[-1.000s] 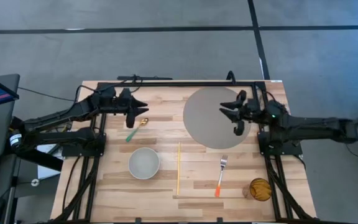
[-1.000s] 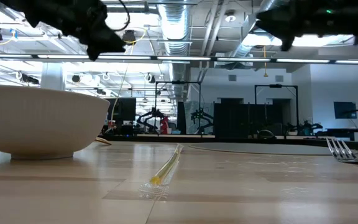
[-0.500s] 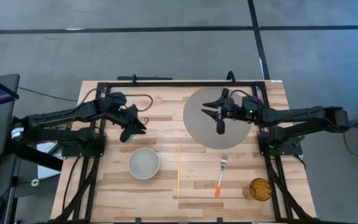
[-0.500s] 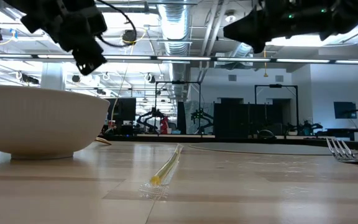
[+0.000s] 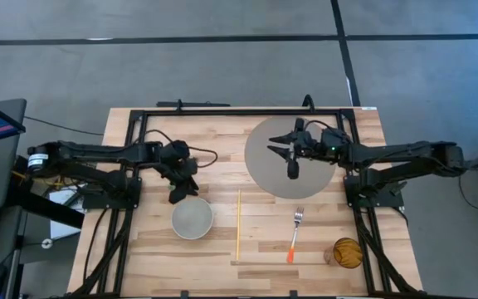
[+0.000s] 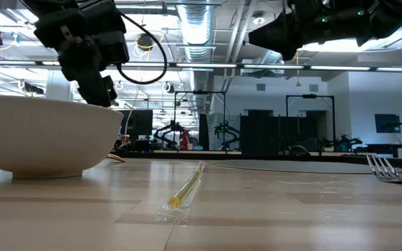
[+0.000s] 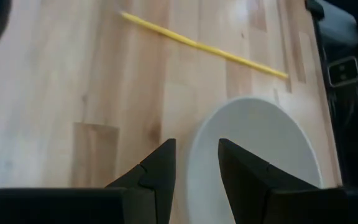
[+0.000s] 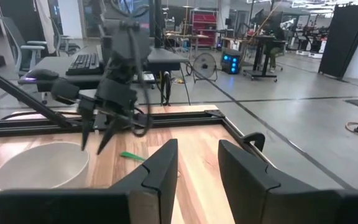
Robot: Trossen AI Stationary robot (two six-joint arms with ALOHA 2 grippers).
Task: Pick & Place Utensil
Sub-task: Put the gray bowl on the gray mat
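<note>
Fork [image 5: 295,232] with an orange handle lies on the surface right of the bowl [image 5: 192,218]; probably light, stiff, slippery, best pinched mid-handle. Left hand [image 5: 175,190] and right hand [image 5: 292,158] are both narrowly parted, empty.

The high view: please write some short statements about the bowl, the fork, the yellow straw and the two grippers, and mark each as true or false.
1. The white bowl is on the left half of the table. True.
2. The fork with the orange handle lies inside the bowl. False: it lies on the bare wood, right of the yellow straw.
3. The left gripper is just above the bowl's rim, with nothing between its fingers. True.
4. The right gripper is over the fork. False: it is over the round grey mat.
5. The straw touches the bowl. False: they lie apart.
</note>
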